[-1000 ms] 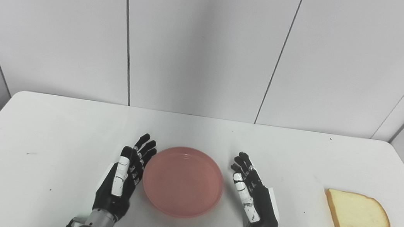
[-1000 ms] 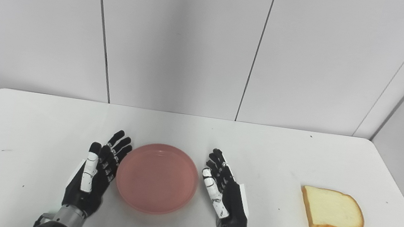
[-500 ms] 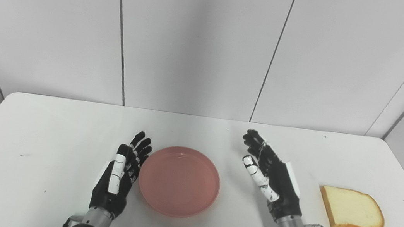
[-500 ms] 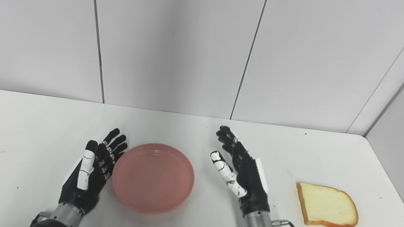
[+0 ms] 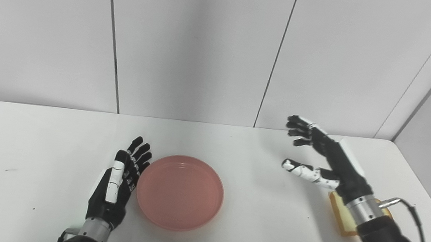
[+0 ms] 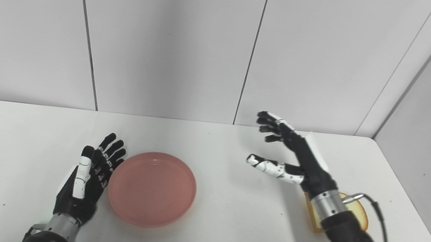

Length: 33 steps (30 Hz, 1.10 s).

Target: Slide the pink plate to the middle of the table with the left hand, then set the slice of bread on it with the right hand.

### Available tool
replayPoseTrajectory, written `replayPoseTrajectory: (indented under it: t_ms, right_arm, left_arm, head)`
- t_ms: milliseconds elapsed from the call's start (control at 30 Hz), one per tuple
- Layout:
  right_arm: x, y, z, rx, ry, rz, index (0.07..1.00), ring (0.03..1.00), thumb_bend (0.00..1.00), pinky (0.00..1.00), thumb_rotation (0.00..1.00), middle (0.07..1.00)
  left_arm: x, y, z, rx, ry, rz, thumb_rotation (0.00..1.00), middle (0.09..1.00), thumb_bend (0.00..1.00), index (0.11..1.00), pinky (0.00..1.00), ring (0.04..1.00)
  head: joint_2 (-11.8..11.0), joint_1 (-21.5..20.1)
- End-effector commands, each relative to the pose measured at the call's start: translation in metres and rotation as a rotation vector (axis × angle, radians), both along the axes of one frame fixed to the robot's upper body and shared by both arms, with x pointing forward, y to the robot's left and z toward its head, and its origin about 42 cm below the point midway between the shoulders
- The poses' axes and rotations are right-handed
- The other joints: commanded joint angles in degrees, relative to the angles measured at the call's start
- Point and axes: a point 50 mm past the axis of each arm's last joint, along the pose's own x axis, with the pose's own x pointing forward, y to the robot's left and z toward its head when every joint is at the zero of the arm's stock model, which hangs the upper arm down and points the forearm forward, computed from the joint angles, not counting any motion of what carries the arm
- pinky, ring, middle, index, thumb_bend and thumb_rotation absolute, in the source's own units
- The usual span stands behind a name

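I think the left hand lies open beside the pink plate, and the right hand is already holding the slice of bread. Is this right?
Not quite. The right hand holds nothing: the right eye view shows it open, raised, while the slice of bread lies on the table, partly hidden behind the wrist. The left hand does lie open beside the pink plate.

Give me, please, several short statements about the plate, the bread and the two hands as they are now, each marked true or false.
1. The pink plate is empty. True.
2. The right hand holds the slice of bread. False: it is open and raised, and the bread lies on the table.
3. The left hand lies beside the plate. True.
4. The bread is left of the plate. False: it is right of it, partly hidden by the right arm.
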Motion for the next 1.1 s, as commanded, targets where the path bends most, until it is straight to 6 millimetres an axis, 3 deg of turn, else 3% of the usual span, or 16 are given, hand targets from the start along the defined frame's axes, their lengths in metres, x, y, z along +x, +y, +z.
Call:
replayPoseTrajectory:
  t_ms: [0, 67, 167, 333, 400, 467, 533, 567, 833, 1067]
  right_arm:
    - [-0.002, -0.009, 0.027, -0.062, -0.018, -0.002, 0.848, 0.883, 0.83, 0.84, 0.49, 0.860]
    - [-0.005, -0.018, 0.033, -0.127, 0.002, -0.035, 0.864, 0.923, 0.87, 0.90, 0.47, 0.880]
    - [-0.011, -0.037, 0.042, -0.251, 0.039, -0.081, 0.882, 0.932, 0.89, 0.91, 0.46, 0.901]
    - [-0.015, -0.068, 0.045, -0.328, 0.112, -0.109, 0.893, 0.942, 0.93, 0.92, 0.35, 0.916]
    - [-0.022, -0.082, 0.045, -0.389, 0.126, -0.133, 0.892, 0.939, 0.95, 0.89, 0.34, 0.926]
    - [-0.028, -0.093, 0.047, -0.455, 0.138, -0.162, 0.903, 0.881, 0.96, 0.75, 0.36, 0.937]
    - [-0.031, -0.101, 0.049, -0.501, 0.163, -0.190, 0.931, 0.897, 0.97, 0.75, 0.34, 0.956]
    - [-0.032, -0.104, 0.049, -0.519, 0.177, -0.203, 0.954, 0.936, 0.98, 0.81, 0.31, 0.971]
    - [-0.032, -0.107, 0.057, -0.691, 0.302, -0.225, 0.996, 0.992, 1.00, 0.94, 0.41, 0.996]
    - [-0.022, -0.101, 0.061, -0.855, 0.353, -0.188, 1.000, 0.999, 1.00, 1.00, 0.38, 1.000]
  left_arm:
    - [-0.013, -0.001, -0.025, 0.024, 0.080, -0.019, 0.97, 0.948, 0.79, 0.938, 0.97, 0.955]
    - [-0.012, 0.000, -0.026, 0.023, 0.082, -0.016, 0.96, 0.948, 0.79, 0.939, 0.97, 0.956]
    - [-0.010, -0.001, -0.026, 0.032, 0.077, -0.011, 0.95, 0.947, 0.80, 0.940, 0.97, 0.954]
    - [-0.009, 0.001, -0.026, 0.043, 0.076, 0.003, 0.96, 0.958, 0.79, 0.953, 0.97, 0.963]
    - [-0.009, 0.004, -0.027, 0.038, 0.081, 0.008, 0.95, 0.954, 0.80, 0.947, 0.97, 0.959]
    - [-0.008, 0.007, -0.027, 0.029, 0.081, 0.008, 0.94, 0.955, 0.79, 0.944, 0.97, 0.961]
    - [-0.008, 0.011, -0.027, 0.028, 0.078, 0.003, 0.94, 0.957, 0.79, 0.946, 0.97, 0.963]
    - [-0.008, 0.013, -0.027, 0.030, 0.077, 0.000, 0.95, 0.965, 0.80, 0.955, 0.97, 0.969]
    - [-0.004, 0.029, -0.033, -0.005, 0.077, -0.014, 0.93, 0.971, 0.77, 0.963, 0.99, 0.973]
    - [0.001, 0.039, -0.039, -0.019, 0.070, -0.011, 0.90, 0.961, 0.78, 0.952, 0.98, 0.958]
  head:
    - [0.1, 0.1]
    - [0.1, 0.1]
    - [0.2, -0.1]
    - [0.4, -2.9]
    - [0.4, -3.6]
    - [0.3, -6.0]
    - [0.1, -7.9]
    - [0.0, -8.2]
    - [-0.6, -13.6]
    - [-0.1, -15.0]
